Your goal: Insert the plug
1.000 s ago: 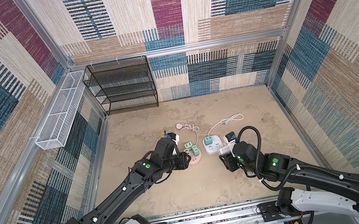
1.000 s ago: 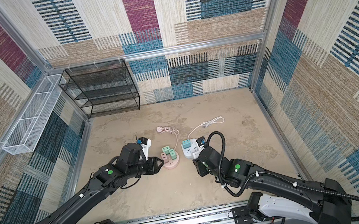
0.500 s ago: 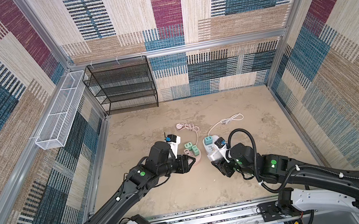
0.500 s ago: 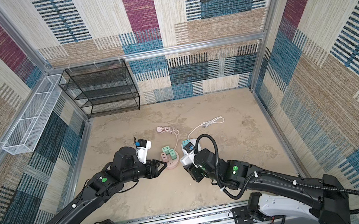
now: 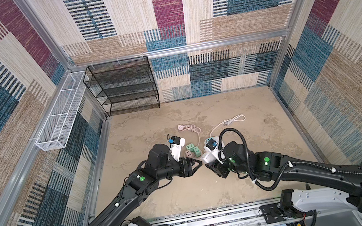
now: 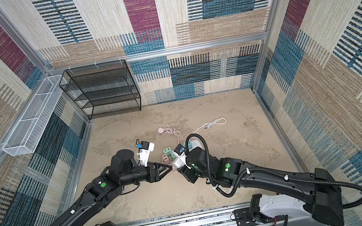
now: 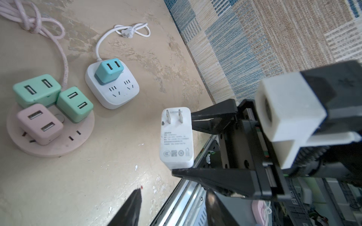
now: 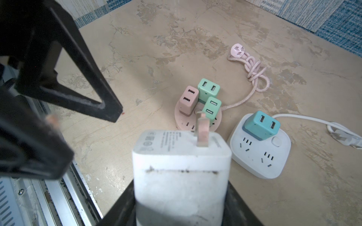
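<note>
The plug [image 8: 182, 166] is a white block charger with two flat prongs, and my right gripper [image 8: 181, 203] is shut on its body, prongs pointing away from the wrist. In the left wrist view the plug [image 7: 176, 137] hangs above the table between the right gripper's black fingers [image 7: 213, 117]. My left gripper [image 7: 174, 197] is open and empty, its tips close to the plug. In a top view the left gripper [image 5: 195, 164] and right gripper [image 5: 208, 164] meet tip to tip at the front middle. The white power strip [image 8: 260, 156] lies beyond, with free sockets.
A teal USB adapter [image 8: 260, 125] sits in the white strip. The round pink strip [image 7: 58, 148] carries two green adapters [image 7: 74, 103] and a pink one [image 7: 39, 123]. Coiled pink [image 5: 189, 128] and white [image 5: 230, 120] cords lie further back. A black mesh shelf [image 5: 121, 86] stands at the back left.
My right gripper carried the plug left, away from the white strip. The left arm drew back from the pink strip and its jaws widened; both tips now meet.
</note>
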You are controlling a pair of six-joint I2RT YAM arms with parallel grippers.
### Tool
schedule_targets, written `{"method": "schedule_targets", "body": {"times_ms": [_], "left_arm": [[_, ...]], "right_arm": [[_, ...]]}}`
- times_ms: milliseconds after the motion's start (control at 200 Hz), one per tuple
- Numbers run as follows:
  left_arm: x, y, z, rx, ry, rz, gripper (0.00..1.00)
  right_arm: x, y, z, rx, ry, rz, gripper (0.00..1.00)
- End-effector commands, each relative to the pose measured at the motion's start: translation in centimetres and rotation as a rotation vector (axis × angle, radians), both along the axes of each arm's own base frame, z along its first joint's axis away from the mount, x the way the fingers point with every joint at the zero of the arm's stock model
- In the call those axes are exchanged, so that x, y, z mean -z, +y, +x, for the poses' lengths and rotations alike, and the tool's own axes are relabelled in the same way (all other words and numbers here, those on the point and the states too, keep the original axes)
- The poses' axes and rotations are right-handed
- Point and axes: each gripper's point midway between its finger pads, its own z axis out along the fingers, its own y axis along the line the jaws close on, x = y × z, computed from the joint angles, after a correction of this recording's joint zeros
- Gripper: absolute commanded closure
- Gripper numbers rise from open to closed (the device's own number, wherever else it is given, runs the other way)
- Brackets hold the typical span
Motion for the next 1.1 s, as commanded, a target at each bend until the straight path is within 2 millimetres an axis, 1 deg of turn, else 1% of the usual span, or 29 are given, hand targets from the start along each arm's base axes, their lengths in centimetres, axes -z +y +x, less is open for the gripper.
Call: {"method": "schedule_targets", "body": {"times_ms": [0,95,115,220,331,596,741,1092], "left_arm": [[-1.7,-1.3,-0.3,0.038,0.019,-0.111,0.43],[-1.5,-1.6,0.1,0.025,0.041,-0.127,0.44],[-1.6,-1.9,-0.3,0.051,0.052,-0.143,0.44],[-1.6,-2.3,0.0,0.05,0.07,-0.182,0.45],[-1.3,-2.5,0.3,0.039,0.088,-0.185,0.46],[-1.0,-2.9,1.0,0.025,0.098,-0.173,0.48],[-0.8,-3.0,1.1,0.023,0.104,-0.171,0.5],[-0.1,-2.9,1.4,0.01,0.116,-0.143,0.51]], "right_arm": [[-1.0,0.5,0.1,-0.02,-0.029,0.019,1.0],[-1.4,0.7,0.0,-0.035,-0.037,0.031,1.0],[-1.4,0.7,0.0,-0.036,-0.036,0.032,1.0],[-1.6,0.8,-0.2,-0.045,-0.037,0.042,1.0],[-2.2,0.9,-0.5,-0.059,-0.045,0.072,1.0],[-2.1,1.1,-1.1,-0.09,-0.024,0.08,1.0],[-2.2,1.0,-1.0,-0.083,-0.031,0.081,1.0],[-2.3,1.6,-0.7,-0.082,-0.033,0.081,1.0]]}}
